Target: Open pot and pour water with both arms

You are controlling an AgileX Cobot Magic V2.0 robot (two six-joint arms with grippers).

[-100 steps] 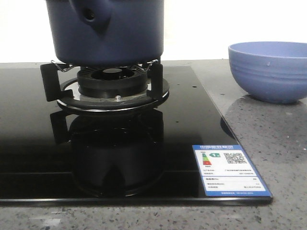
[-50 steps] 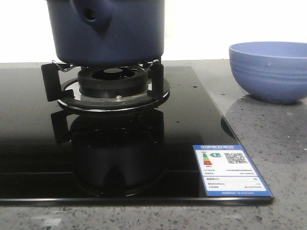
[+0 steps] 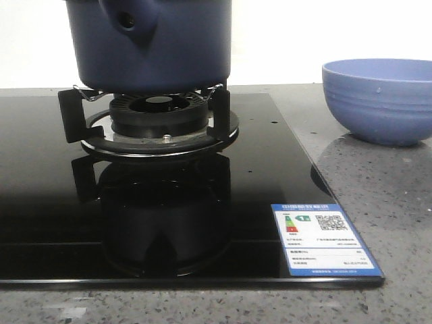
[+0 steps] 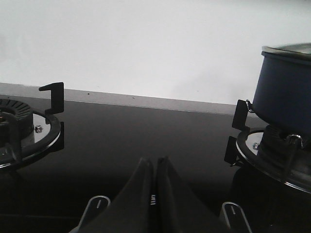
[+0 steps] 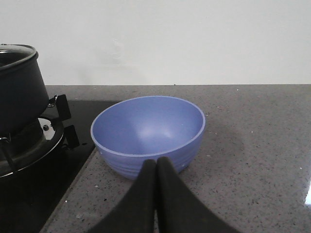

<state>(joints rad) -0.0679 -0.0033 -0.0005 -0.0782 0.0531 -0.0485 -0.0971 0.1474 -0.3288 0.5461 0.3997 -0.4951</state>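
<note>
Two tools, left tool (image 4: 154,167) and right tool (image 5: 156,167), both pinched closed, empty; pot (image 3: 152,44) on burner (image 3: 158,115) unmoved since a second ago, lid not touched yet.

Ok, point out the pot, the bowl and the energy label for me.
pot (image 3: 169,47), front view, on its dark blue side wall.
bowl (image 5: 146,127), right wrist view, on its inner wall.
energy label (image 3: 322,237), front view, on the sticker's middle.
</note>
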